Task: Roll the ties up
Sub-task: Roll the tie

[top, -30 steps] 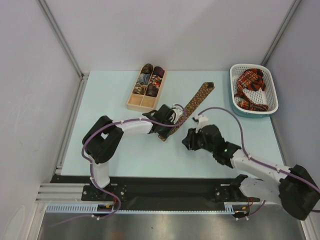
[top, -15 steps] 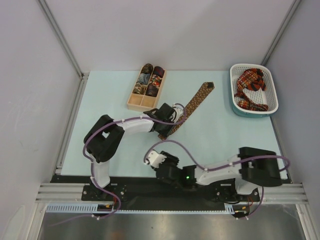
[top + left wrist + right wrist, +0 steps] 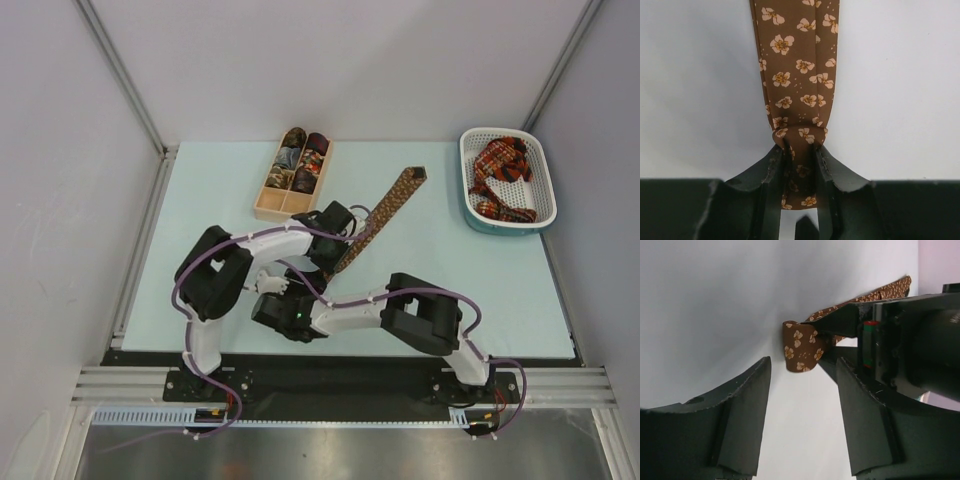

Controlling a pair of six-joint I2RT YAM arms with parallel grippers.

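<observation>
From the left wrist we see the left gripper (image 3: 797, 162) clamped on the brown tie (image 3: 797, 75). The cloth is bunched narrow between the two fingers, and a short bit of it pokes out toward the camera. The rest of the flowered strip runs straight away across the pale table (image 3: 900, 100). From the right wrist we see the right gripper (image 3: 802, 365) with its fingers spread wide and nothing between them. Ahead of it the left gripper shows side-on, with the tie's end curled into a small loop at its fingertips. The loop touches neither right finger, and we cannot tell how far ahead it sits. From above, the brown tie runs on a slant across the middle of the table. Its near end is at the left gripper and its far end points toward the back right. The right arm reaches across the near edge to the left, so its claw sits just in front of the left arm's wrist. A wooden box (image 3: 272, 213) at the back left of centre holds rolled ties (image 3: 305, 160) in its far compartments. A white basket (image 3: 467, 180) at the back right holds red plaid ties (image 3: 500, 175), well apart from both claws.
</observation>
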